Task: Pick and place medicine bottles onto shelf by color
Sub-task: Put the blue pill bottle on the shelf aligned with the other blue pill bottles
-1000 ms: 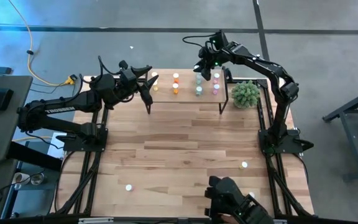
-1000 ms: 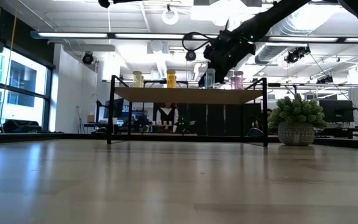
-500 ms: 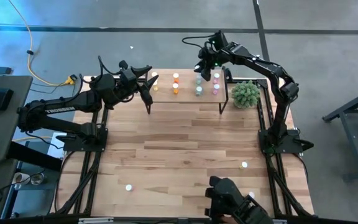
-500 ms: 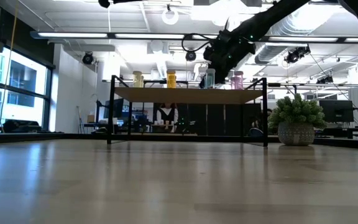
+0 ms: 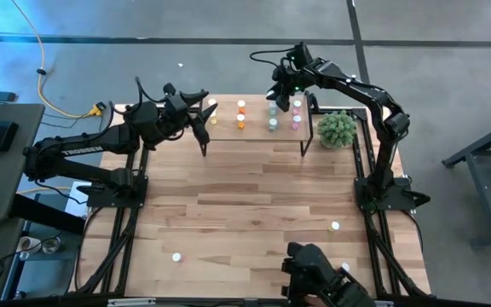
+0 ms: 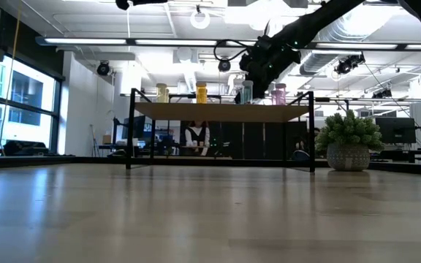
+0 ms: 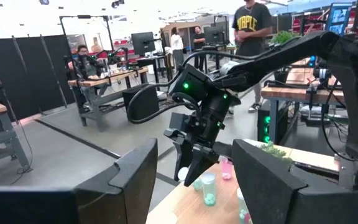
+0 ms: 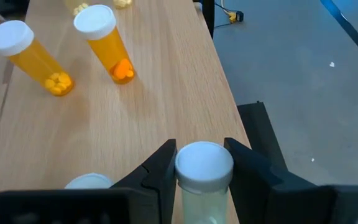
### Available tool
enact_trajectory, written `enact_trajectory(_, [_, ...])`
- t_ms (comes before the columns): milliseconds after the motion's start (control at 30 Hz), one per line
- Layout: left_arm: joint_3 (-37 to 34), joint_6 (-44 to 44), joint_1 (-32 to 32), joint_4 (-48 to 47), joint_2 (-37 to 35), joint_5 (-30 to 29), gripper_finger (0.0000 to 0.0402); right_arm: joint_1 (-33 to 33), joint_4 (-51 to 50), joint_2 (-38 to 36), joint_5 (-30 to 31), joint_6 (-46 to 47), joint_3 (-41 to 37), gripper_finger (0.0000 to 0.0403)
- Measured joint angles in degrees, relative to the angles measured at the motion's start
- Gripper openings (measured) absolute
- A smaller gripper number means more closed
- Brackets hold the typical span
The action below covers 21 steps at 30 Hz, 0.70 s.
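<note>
The right end effector (image 8: 196, 163) over the shelf (image 5: 254, 130) sits around a green bottle (image 8: 204, 171), clamped between its fingers at the back row, suggesting placement is unfinished; the left end effector (image 5: 201, 115) stays apart, idle beside the shelf.

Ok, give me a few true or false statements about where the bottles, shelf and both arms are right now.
1. The plant stands beside the shelf, at the right arm's end. True.
2. The left fingers hold a bottle. False: they are open, with nothing between them.
3. The right fingers sit on either side of a white-capped bottle. True.
4. Every bottle is on the shelf. False: loose bottles lie on the table.
</note>
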Motion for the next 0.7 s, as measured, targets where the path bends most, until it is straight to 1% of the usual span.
enact_trajectory(100, [0.0, 0.0, 0.0, -0.4, 0.0, 0.0, 0.0196, 0.0, 0.5, 0.0, 0.0, 0.1, 0.0, 0.0101])
enact_trajectory(267, [0.0, 0.0, 0.0, -0.4, 0.0, 0.0, 0.0196, -0.2, 3.1, -0.3, -0.2, 1.6, 0.0, 0.0106])
enact_trajectory(433, [0.0, -0.1, 0.0, -0.4, 0.0, 0.2, 0.0196, -0.2, 5.4, -2.9, -0.3, 3.2, 0.0, 0.0105])
enact_trajectory(533, [0.0, -0.8, 0.0, -0.6, 0.0, 2.0, 0.0196, -0.1, 7.2, -5.0, -0.8, 4.1, 0.0, 0.0105])
enact_trajectory(600, [0.0, -1.7, 0.0, -0.9, 0.0, 2.8, 0.0196, -0.1, 9.5, -6.6, -3.0, 5.4, 0.0, 0.0105])
enact_trajectory(700, [0.0, -3.5, 0.0, -1.5, 0.0, 2.8, 0.0196, 0.2, 14.1, -8.2, -7.9, 9.2, 0.0, 0.0104])
